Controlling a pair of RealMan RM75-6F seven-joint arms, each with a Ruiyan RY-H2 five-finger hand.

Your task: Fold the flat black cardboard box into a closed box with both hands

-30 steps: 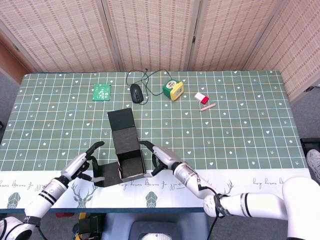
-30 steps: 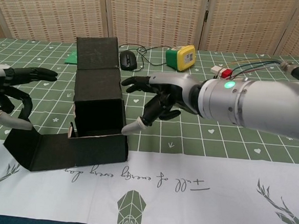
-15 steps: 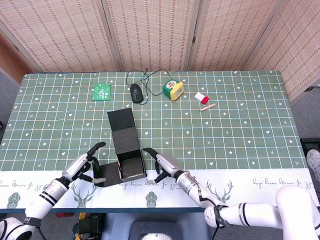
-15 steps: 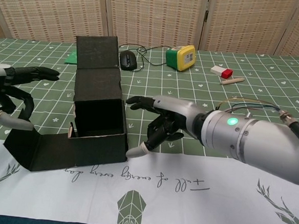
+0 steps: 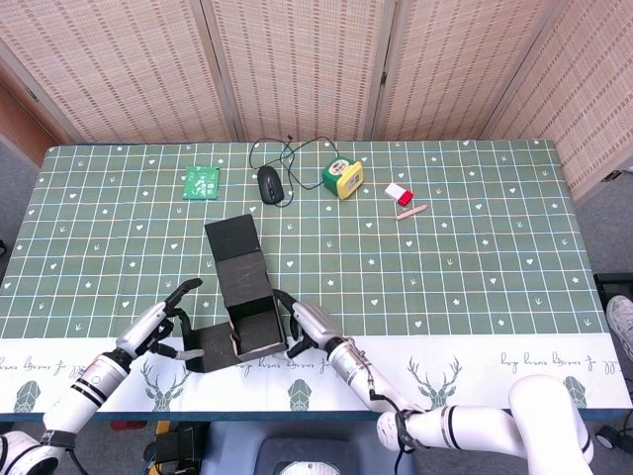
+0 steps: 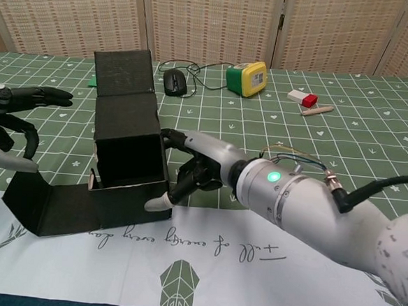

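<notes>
My right hand (image 6: 192, 167) presses its spread fingers against the right wall of the half-folded black cardboard box (image 6: 123, 163) at the table's near edge (one box, cavity empty as far as I see). My left hand (image 6: 10, 122), fingers apart and curled, hovers over its flat left flap (image 6: 49, 209).

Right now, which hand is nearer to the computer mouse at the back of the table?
Neither clearly. The mouse lies far behind both; the left hand is at the black box's side flap, the right hand against its other side.
</notes>
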